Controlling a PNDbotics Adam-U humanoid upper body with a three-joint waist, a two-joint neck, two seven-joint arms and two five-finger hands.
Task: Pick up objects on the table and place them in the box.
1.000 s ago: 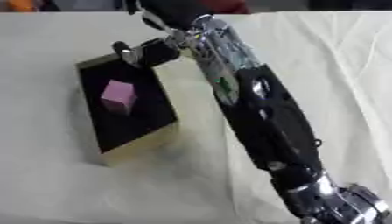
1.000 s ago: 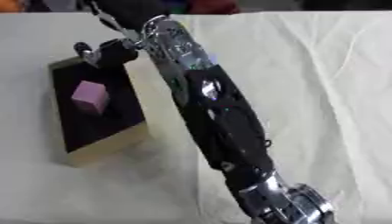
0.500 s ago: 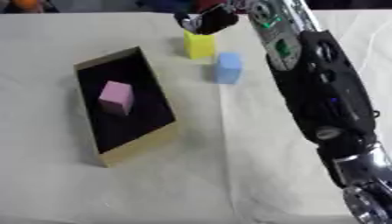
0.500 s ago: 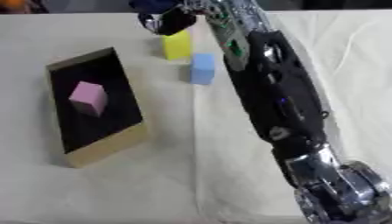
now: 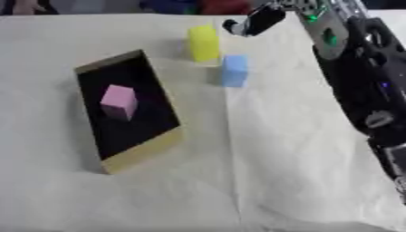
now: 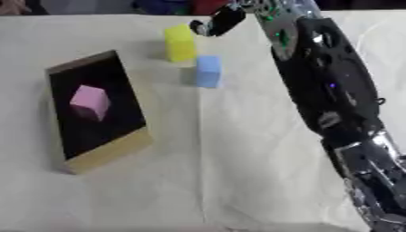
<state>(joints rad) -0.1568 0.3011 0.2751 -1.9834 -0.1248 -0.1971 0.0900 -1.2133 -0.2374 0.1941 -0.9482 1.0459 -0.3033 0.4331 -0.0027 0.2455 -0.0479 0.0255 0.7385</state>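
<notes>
Over the far side of the worktop (image 5: 262,149), the right hand (image 5: 255,21) now hangs just beside the yellow block (image 5: 203,42), where a second ago it was above the box (image 5: 142,152). That swing across, with the pink cube (image 5: 119,101) lying inside the dark tray of the box, suggests one object is already delivered and the arm has gone for the next. The fingers are wide open and carry nothing, though their exact pose is hard to make out. Near the hand stand the two things left: the yellow block upright at the far edge, and the blue block (image 5: 234,70) just in front of it, close but seemingly apart. Both rest on the cloth, well clear of the box to their left. The yellow block is the likelier next target. No left hand shows.
</notes>
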